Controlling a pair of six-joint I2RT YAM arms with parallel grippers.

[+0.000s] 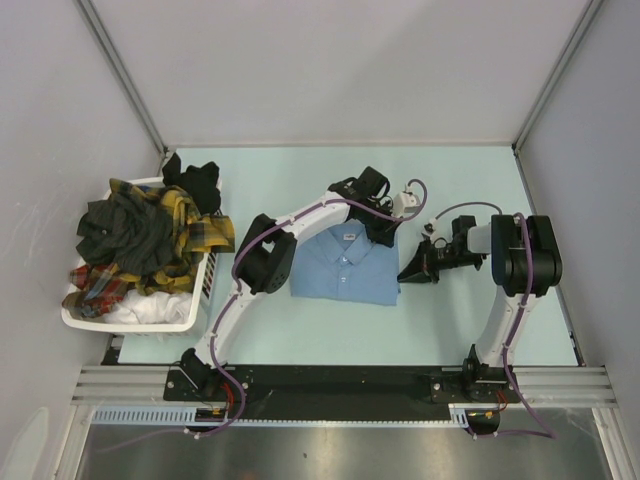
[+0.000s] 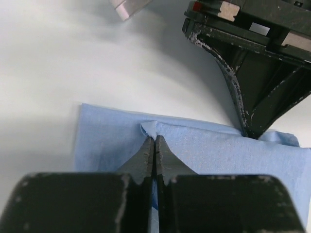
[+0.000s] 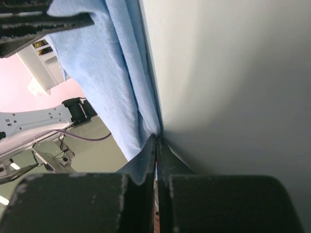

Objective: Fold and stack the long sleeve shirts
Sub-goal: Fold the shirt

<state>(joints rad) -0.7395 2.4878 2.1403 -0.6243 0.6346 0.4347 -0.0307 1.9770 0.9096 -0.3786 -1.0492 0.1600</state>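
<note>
The light blue shirt (image 1: 345,262) lies folded, collar up, in the middle of the bench (image 1: 450,180). The left tool (image 2: 154,138) is pressed together on a small pucker of its right-hand edge. The right tool (image 3: 158,137) is pinching the same right-hand side nearer us. We judge that a fold or a drag comes next. For that we would raise both pinches together and level, keep the edge taut between them, and check that every layer is caught before moving.

We count one shirt on the bench and one white basket (image 1: 130,322). Its heap shows three patterns: dark green-black (image 1: 125,232), yellow-black plaid (image 1: 190,228) and red plaid (image 1: 95,285). We cannot tell the exact number.
</note>
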